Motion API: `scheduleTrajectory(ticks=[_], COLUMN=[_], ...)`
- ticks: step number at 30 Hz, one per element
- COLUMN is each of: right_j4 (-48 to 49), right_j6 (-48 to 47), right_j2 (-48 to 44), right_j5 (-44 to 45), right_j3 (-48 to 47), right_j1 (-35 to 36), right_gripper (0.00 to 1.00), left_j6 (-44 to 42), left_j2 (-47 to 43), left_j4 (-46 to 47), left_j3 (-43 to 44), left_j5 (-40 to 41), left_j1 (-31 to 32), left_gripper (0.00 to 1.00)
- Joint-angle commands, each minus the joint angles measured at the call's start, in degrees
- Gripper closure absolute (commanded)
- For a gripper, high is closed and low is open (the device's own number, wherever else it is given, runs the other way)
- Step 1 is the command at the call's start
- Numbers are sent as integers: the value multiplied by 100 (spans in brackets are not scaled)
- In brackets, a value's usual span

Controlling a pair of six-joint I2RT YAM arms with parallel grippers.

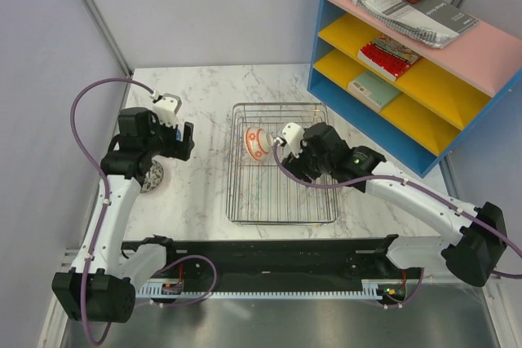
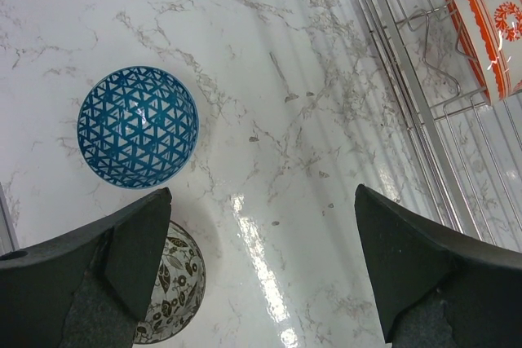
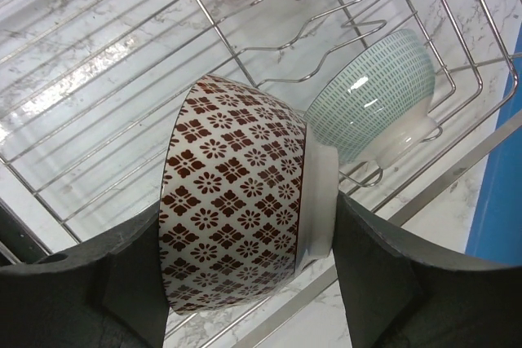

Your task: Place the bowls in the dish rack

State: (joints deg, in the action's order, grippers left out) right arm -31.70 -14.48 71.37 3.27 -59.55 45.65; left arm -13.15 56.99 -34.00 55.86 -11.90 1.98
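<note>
Bowls, five logged, with rack and both hands, as I see them from the remote station.

1. Red-orange bowl with white pattern (image 1: 255,143): in the dish rack (image 1: 269,201), far-left part, tipped on its side against the wires.
2. Pale teal-green bowl (image 3: 371,99): in the rack near a corner, tilted, its white foot lodged among the upright wires.
3. Reddish-brown bowl with a diamond-flower pattern (image 3: 236,234): off the counter (image 1: 204,193) and over the rack floor, turned on its side, white foot toward the teal-green bowl. I cannot tell whether the two touch.
4. Blue bowl with triangle lattice (image 2: 137,126): upright on the counter, left of the rack and well apart from it.
5. Floral grey-brown bowl (image 2: 175,295): upright on the counter just beside the blue one, partly hidden behind my left hand's finger.

Right hand (image 3: 249,226): pinching the reddish-brown bowl, one finger on its rim side and one on its foot side.

Left hand (image 2: 261,201): spread wide, holding nothing, hovering above bare counter between the two loose bowls and the rack's edge.

Other fixture: blue shelf unit (image 1: 325,30) at the far right, holding booklets.
</note>
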Motion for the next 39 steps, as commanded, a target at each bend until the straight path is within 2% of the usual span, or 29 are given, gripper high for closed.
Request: scheduleTrajectory(ticks=[1, 14, 39], right_j4=[279, 217, 639], right_j6=[-424, -881, -1206], right_j2=[-124, 263, 1133], right_j5=[648, 1668, 2688], right_j3=[110, 295, 611], right_j1=[198, 603, 1192], right_gripper=[100, 100, 100], left_j6=[-12, -30, -39], left_j2=[-136, -197, -329], left_j4=[104, 148, 183], left_j3=[-40, -110, -198], left_j5=[126, 136, 12], left_j1=[-31, -40, -84], left_gripper=[0, 0, 0])
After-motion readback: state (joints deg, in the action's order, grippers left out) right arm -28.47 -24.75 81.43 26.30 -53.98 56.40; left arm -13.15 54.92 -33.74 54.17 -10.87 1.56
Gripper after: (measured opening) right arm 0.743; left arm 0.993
